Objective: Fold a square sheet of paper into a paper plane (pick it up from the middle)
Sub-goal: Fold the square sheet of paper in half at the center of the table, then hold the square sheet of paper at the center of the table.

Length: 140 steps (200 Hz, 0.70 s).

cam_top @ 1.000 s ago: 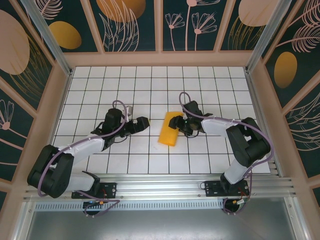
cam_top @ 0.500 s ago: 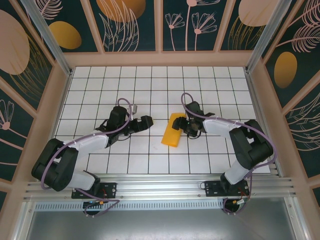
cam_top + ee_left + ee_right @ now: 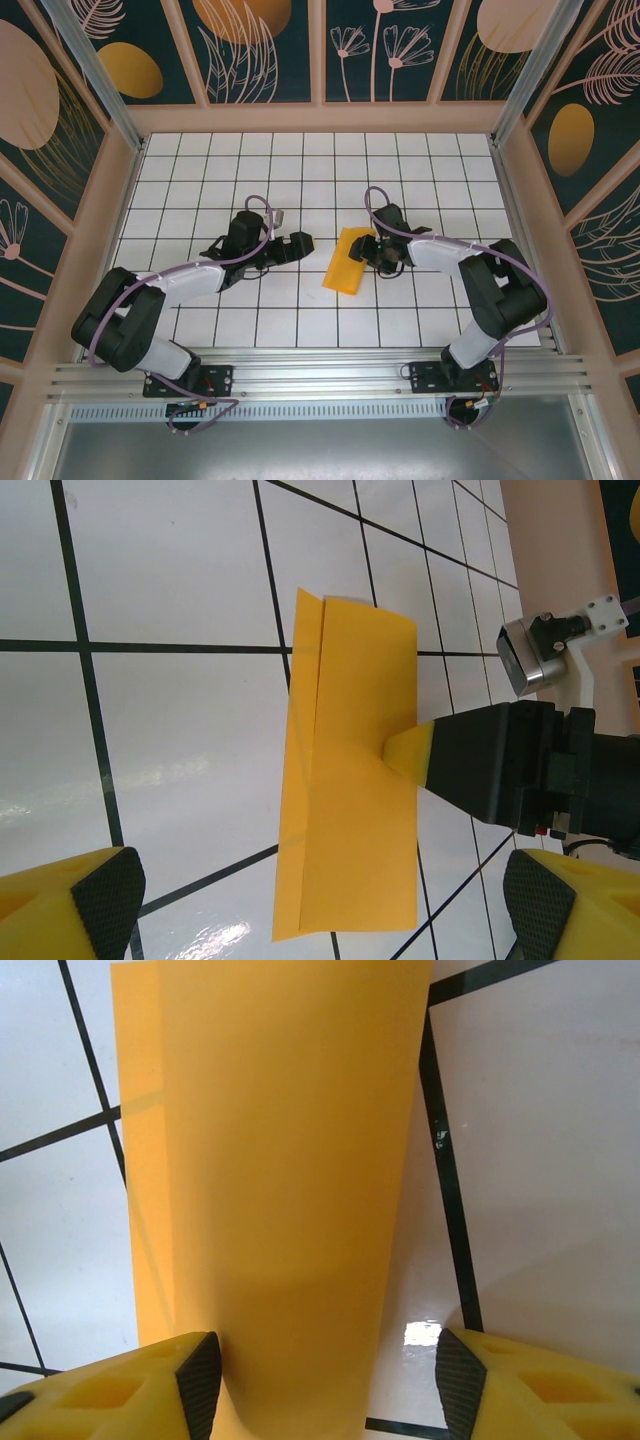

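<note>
Paper (image 3: 349,261) lies flat on the counter (image 3: 200,160), its end between the parted fingers of the right claw (image 3: 370,251), released. It sits ahead of the left claw (image 3: 299,243), which is also released and empty.

The square sheet of paper (image 3: 350,261) (orange-yellow) lies folded double, slanted, on the table (image 3: 300,180).

One paper sheet (image 3: 349,262); two hands: left hand (image 3: 301,243), right hand (image 3: 372,250).
</note>
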{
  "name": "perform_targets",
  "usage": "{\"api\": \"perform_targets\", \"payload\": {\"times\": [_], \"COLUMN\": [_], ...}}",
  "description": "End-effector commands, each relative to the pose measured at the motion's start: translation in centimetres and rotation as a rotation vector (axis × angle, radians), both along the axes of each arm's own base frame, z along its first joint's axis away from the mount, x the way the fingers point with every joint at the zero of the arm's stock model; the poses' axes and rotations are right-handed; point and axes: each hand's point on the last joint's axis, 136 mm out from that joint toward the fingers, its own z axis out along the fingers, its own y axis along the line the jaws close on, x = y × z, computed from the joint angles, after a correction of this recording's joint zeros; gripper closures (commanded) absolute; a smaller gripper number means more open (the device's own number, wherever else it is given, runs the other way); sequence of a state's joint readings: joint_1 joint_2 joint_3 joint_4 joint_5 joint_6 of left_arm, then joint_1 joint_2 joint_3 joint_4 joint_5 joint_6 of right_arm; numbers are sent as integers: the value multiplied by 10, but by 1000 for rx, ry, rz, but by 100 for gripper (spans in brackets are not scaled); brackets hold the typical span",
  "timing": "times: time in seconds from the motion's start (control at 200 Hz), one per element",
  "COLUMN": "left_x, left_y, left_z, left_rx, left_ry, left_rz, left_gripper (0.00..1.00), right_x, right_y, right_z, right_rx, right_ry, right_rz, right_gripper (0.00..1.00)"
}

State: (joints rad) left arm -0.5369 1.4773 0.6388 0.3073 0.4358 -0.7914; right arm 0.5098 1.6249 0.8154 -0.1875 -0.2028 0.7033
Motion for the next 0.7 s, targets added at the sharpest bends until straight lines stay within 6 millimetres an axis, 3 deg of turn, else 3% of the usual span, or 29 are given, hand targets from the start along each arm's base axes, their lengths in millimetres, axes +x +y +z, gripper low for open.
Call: {"api": "perform_targets", "payload": {"times": [0.0, 0.145, 0.44, 0.55, 0.696], "left_x": [8, 10, 11, 12, 13], "left_y": [-6, -5, -5, -6, -6], "left_z": [11, 11, 10, 11, 12], "left_rx": [-19, -15, -14, -15, -21], "left_ry": [-29, -29, -24, -28, -31], "left_rz": [7, 16, 22, 21, 21], "left_gripper": [5, 5, 4, 4, 4], "right_x": [5, 8, 13, 16, 18], "right_y": [16, 24, 29, 21, 30], "right_z": [2, 6, 24, 11, 6], "right_rx": [53, 58, 42, -41, -26], "right_ry": [-29, -38, -86, -62, -74], "right_rz": [72, 124, 199, 214, 295], "right_gripper": [45, 53, 52, 53, 49]}}
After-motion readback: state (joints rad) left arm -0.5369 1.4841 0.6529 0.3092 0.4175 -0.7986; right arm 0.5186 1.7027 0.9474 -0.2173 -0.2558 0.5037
